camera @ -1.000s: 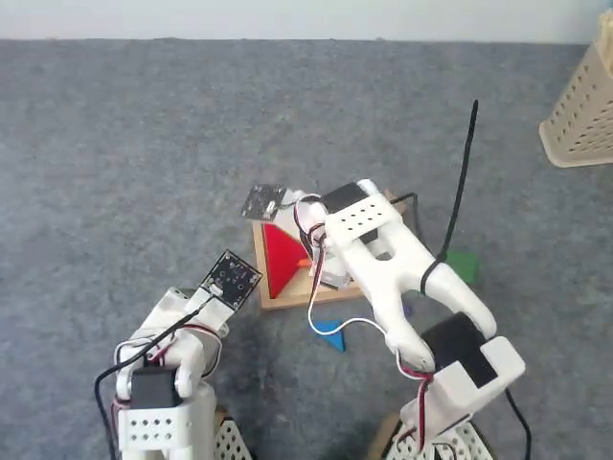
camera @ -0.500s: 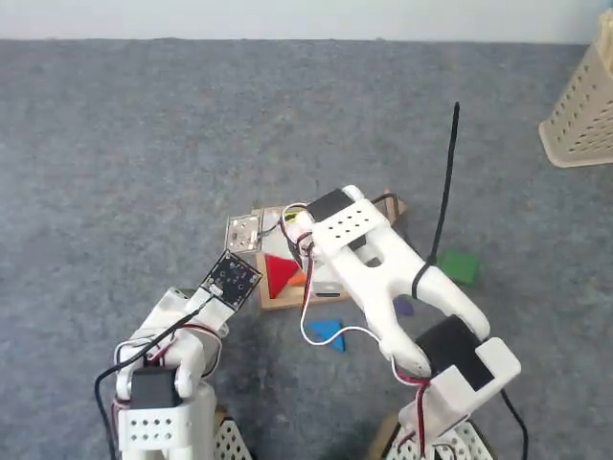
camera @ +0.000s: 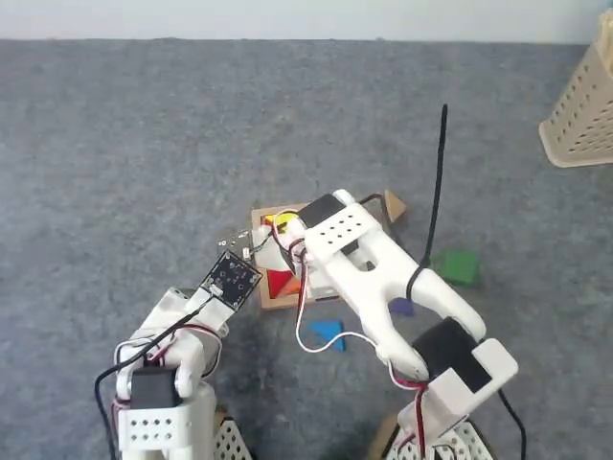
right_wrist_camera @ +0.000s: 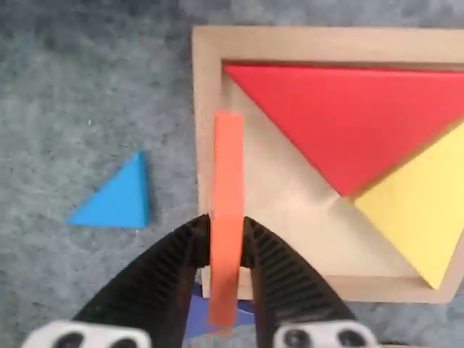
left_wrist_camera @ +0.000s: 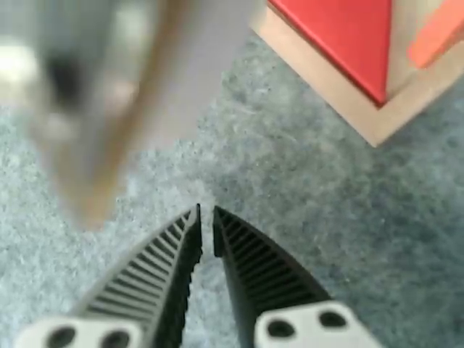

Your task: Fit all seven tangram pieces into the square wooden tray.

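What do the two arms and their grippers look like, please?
Both the left arm and right arm have white plastic shells with rows of small holes, black motors, and red, white and black wires. The left gripper and right gripper have black, ridged, tapering fingers on white mounts.

Grey, carpet-textured desk [camera: 134, 144] spanning the scene from near edge to far. Pale wall strip [camera: 287, 17] along its far edge. Cream perforated basket [camera: 584, 105] at the far right corner. Lighting soft, even.

Red triangle [right_wrist_camera: 348, 123], yellow triangle [right_wrist_camera: 413, 210] in tray [right_wrist_camera: 206, 145]; orange piece [right_wrist_camera: 228, 181] edge-on.
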Controlling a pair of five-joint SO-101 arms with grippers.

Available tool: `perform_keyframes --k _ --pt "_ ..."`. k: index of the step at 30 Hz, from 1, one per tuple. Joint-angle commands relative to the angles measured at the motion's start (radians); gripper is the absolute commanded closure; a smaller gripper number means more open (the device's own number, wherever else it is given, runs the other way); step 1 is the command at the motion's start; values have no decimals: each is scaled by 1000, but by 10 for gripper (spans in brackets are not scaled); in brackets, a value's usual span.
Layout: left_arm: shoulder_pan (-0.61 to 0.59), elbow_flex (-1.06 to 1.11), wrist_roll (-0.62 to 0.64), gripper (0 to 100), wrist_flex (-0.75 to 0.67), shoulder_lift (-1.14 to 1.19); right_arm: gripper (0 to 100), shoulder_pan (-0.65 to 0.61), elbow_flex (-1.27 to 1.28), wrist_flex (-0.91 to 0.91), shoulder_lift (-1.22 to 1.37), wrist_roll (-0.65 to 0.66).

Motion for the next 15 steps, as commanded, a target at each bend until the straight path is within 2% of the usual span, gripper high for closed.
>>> perform_keyframes --k 1,5,11,15 --pt "-2 -10 -9 976 6 -17 897 1 -37 7 -18 11" --pt "-2 -10 -9 976 6 -17 897 28 -63 12 -22 -3" --pt "-2 -10 -9 976 6 -17 897 99 -190 4 -13 -210" --pt "-2 -10 -9 976 6 -17 897 140 -213 12 -21 -293"
